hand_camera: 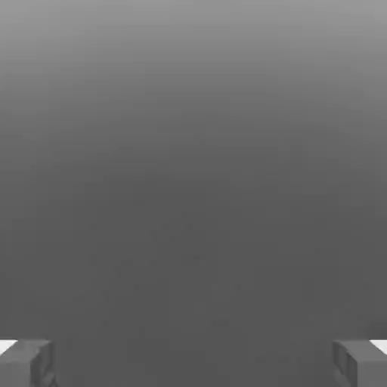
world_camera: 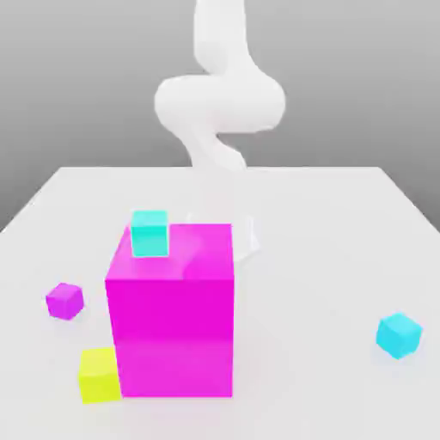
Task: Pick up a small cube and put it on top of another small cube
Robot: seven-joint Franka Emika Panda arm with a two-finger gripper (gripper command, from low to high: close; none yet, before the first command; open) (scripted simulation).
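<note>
Cyan small cube (world_camera: pixel 399 335) — exterior view's right, near, on table (world_camera: pixel 301 344). Turquoise small cube (world_camera: pixel 149 235) — atop big magenta cube (world_camera: pixel 176 335), left of centre; yellow cube (world_camera: pixel 99 375) near left. Hand view: gripper (hand_camera: pixel 193 364) fingers wide apart.

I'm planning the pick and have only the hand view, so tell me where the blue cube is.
Observer: The blue cube sits on the table, toward the exterior view's right.
Operator: Now give me the turquoise cube's place.
Observer: The turquoise cube rests on top of the big magenta block.
Operator: Name whatever lies farthest to the exterior view's left.
Observer: That's the small purple cube, on the table.
</note>
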